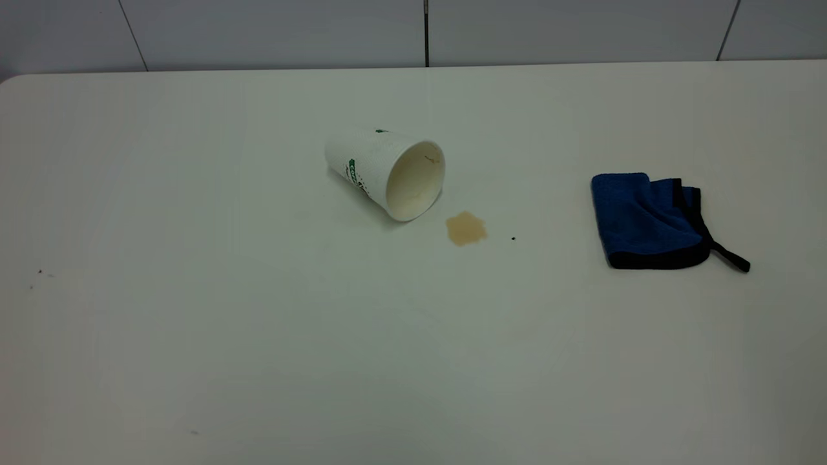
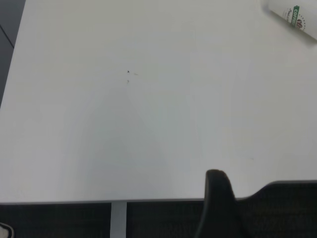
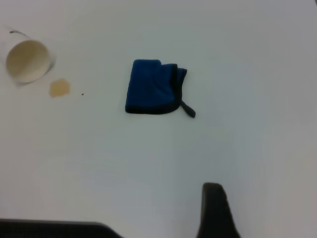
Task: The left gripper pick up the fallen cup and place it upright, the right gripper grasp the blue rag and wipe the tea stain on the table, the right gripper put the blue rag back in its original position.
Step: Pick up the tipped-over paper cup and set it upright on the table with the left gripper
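The fallen cup (image 1: 387, 171) lies on its side near the middle of the white table (image 1: 194, 336), its open mouth facing the front right. The tea stain (image 1: 465, 228) is a small light-brown blotch just in front of the mouth. The blue rag (image 1: 649, 219) lies folded to the right, its black loop tail pointing right. Neither gripper shows in the exterior view. My left gripper (image 2: 215, 201) shows only as a black tip over the table's edge, far from the cup (image 2: 294, 17). My right gripper (image 3: 214, 208) hangs well short of the rag (image 3: 153, 88), the stain (image 3: 59, 88) and the cup (image 3: 27, 59).
A tiny black speck (image 1: 513, 238) lies right of the stain. Faint specks (image 1: 39, 272) mark the table's left side. A grey tiled wall (image 1: 426, 32) runs behind the table. The left wrist view shows the table's edge (image 2: 74, 202) with dark floor beyond it.
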Robot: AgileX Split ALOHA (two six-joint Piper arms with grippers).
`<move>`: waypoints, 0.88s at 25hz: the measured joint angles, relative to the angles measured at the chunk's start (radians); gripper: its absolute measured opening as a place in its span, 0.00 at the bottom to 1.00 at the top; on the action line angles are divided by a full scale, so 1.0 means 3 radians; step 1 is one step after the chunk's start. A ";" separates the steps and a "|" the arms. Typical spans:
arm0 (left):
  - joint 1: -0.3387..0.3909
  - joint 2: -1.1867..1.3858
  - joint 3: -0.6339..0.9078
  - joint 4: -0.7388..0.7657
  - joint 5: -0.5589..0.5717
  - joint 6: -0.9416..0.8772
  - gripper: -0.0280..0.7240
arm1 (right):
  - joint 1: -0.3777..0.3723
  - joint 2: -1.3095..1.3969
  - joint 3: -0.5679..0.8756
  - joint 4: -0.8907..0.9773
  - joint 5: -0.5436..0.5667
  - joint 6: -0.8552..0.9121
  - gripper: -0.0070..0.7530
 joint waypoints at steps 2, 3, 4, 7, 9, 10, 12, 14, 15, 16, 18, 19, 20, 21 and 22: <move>0.0000 0.0000 0.0000 0.0000 0.0000 0.0000 0.72 | 0.0000 0.0000 0.0000 0.0000 0.0000 0.0000 0.71; 0.0000 0.0000 0.0000 0.0000 0.0000 0.0000 0.72 | 0.0000 0.0000 0.0000 0.0000 0.0000 0.0000 0.71; 0.0000 0.0000 0.0000 0.0000 0.0000 0.0000 0.72 | 0.0000 0.0000 0.0000 0.0000 0.0000 0.0000 0.71; 0.0000 0.0000 0.0000 0.0000 0.0000 0.0000 0.72 | 0.0000 0.0000 0.0000 0.0000 0.0000 0.0000 0.71; 0.0000 0.0000 0.0000 0.0000 0.0000 0.0000 0.72 | 0.0000 0.0000 0.0000 0.0000 0.0000 0.0000 0.71; 0.0000 0.0000 0.0000 0.0000 0.0000 0.0000 0.72 | 0.0000 0.0000 0.0000 0.0000 0.0000 0.0000 0.71; 0.0000 0.0000 0.0000 0.0000 0.0000 0.0000 0.72 | 0.0000 0.0000 0.0000 0.0000 0.0000 0.0000 0.71; 0.0000 0.0000 0.0000 0.0000 0.0000 0.0000 0.72 | 0.0000 0.0000 0.0000 0.0000 0.0000 0.0000 0.71; 0.0000 0.0000 0.0000 0.0000 0.0000 0.0000 0.72 | 0.0000 0.0000 0.0000 0.0000 0.0000 0.0000 0.71; 0.0000 0.0000 0.0000 0.0000 0.0000 0.0000 0.72 | 0.0000 0.0000 0.0000 0.0000 0.0000 0.0000 0.71; 0.0000 0.0000 0.0000 0.0000 0.0000 0.0000 0.72 | 0.0000 0.0000 0.0000 0.0000 0.0000 0.0000 0.71; 0.0000 0.0000 0.0000 0.0000 0.0000 0.0000 0.72 | 0.0000 0.0000 0.0000 0.0000 0.0000 0.0000 0.71; 0.0000 0.0013 0.0000 -0.0003 -0.0017 0.0000 0.72 | 0.0000 0.0000 0.0000 0.0000 0.0000 0.0000 0.71; 0.0000 0.0052 -0.0007 -0.0003 -0.0042 0.0000 0.72 | 0.0000 0.0000 0.0000 0.0000 0.0000 0.0000 0.71; 0.0000 0.0124 -0.0022 -0.0006 -0.0077 0.0000 0.72 | 0.0000 0.0000 0.0000 0.0000 0.0000 0.0000 0.71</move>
